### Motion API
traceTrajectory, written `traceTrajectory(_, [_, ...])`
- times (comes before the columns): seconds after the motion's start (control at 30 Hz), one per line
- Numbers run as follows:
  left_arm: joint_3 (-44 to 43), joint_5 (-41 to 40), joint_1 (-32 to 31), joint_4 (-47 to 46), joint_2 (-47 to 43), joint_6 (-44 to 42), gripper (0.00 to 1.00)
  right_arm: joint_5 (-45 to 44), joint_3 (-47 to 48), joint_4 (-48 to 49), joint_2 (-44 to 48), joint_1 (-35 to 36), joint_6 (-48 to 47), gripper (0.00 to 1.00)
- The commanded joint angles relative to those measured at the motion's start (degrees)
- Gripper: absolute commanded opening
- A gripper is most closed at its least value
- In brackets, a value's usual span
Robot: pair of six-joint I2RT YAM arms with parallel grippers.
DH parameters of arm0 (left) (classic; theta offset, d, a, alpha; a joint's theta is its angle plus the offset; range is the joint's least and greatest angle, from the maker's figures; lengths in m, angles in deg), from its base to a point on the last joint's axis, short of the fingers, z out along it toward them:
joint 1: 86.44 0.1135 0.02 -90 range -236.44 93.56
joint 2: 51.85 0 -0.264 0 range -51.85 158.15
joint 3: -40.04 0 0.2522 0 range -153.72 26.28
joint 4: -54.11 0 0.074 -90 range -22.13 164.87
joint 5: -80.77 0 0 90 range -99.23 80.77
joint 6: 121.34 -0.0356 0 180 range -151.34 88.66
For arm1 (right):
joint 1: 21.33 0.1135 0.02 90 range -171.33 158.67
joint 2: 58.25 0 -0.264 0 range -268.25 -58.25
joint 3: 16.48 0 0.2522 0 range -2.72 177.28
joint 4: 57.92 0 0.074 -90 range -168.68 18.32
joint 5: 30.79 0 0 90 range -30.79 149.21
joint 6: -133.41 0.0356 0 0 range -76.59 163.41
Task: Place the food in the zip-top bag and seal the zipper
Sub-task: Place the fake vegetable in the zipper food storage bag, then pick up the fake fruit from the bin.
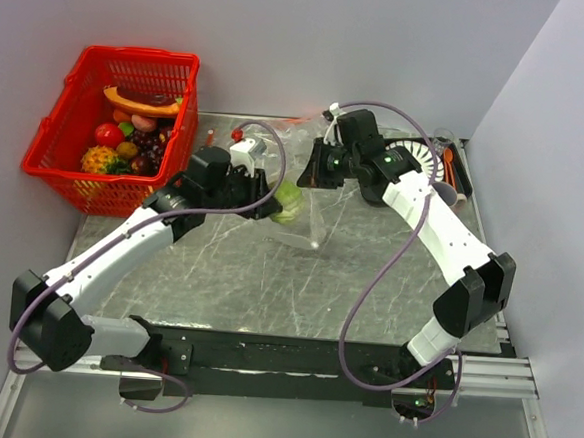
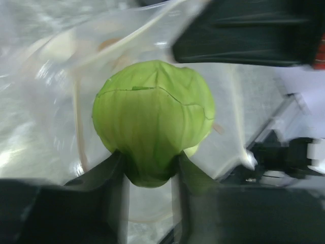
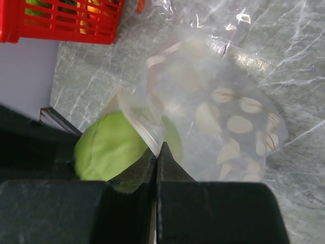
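1. Left gripper point(image 2: 148, 165), closest to its own wrist lens: jaws drawn partway in and clamped on the lower end of the round light-green fruit point(image 2: 152, 117). The low grip leaves most of the fruit jutting forward, probably so that it enters the bag first.
2. Round light-green fruit, location: lifted off the table at the mouth of the zip-top bag point(image 3: 218, 112). In the right wrist view it sits against the rim, with part of it seen through the plastic. Whether it has passed the rim cannot be told.
3. Zip-top bag: clear and crinkled, with pale oval marks on its wall. The mouth is raised and the body trails down toward the table.
4. Zipper point(image 3: 137, 122): a pale strip along the mouth edge, judged unsealed because the mouth gapes.
5. Right gripper point(image 3: 157, 155): jaws fully closed, pinching the mouth edge of the bag. Judged purpose: to hold the opening up and turned toward the left arm.
6. Table point(image 1: 268, 277): grey marbled surface under both arms.
7. Red basket point(image 1: 80, 94): far left corner, well apart from the bag, stocked with mixed toy produce point(image 1: 127, 137).
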Motion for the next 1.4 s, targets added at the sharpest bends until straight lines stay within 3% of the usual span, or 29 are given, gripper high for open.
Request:
traceTrajectory(0.0, [-6.52, -8.85, -0.76, 6.38, -0.44, -2.61, 0.67, -2.24, 0.91, 1.57, 4.26, 0.42, 0.41, 0.00])
traceTrajectory(0.07, [-7.75, -9.99, -0.67, 6.65, -2.53, -1.99, 0.90, -3.38, 1.09, 1.13, 4.26, 0.51, 0.33, 0.00])
traceTrajectory(0.17, [-11.16, -10.44, -0.67, 7.53, -4.22, -1.03, 0.99, -4.96, 1.09, 0.61, 4.26, 0.42, -0.20, 0.00])
traceTrajectory(0.3, [-19.52, -12.46, -0.14, 15.16, -1.95, -1.37, 0.99, -6.55, 0.12, 0.78, 4.61, 0.33, -0.29, 0.00])
traceTrajectory(0.4, [-23.92, -18.24, 1.52, 20.00, -1.32, -1.12, 0.99, -6.99, -1.63, 1.75, 5.40, -0.02, 0.06, 0.00])
traceTrajectory(0.63, [-22.96, -24.57, 19.60, 21.50, -4.22, 2.93, 0.99, -3.92, -8.48, 7.18, 11.55, -1.60, 0.06, 0.00])
traceTrajectory(0.93, [-29.46, -28.90, 36.23, 29.68, 2.28, 3.46, 0.99, -3.12, -14.29, 10.00, 16.91, -2.13, -1.78, 0.00])
traceTrajectory(1.37, [-34.29, -35.66, 41.17, 31.17, 16.76, 1.79, 0.99, -1.36, -22.99, 15.46, 21.31, -2.22, -2.75, 0.00])
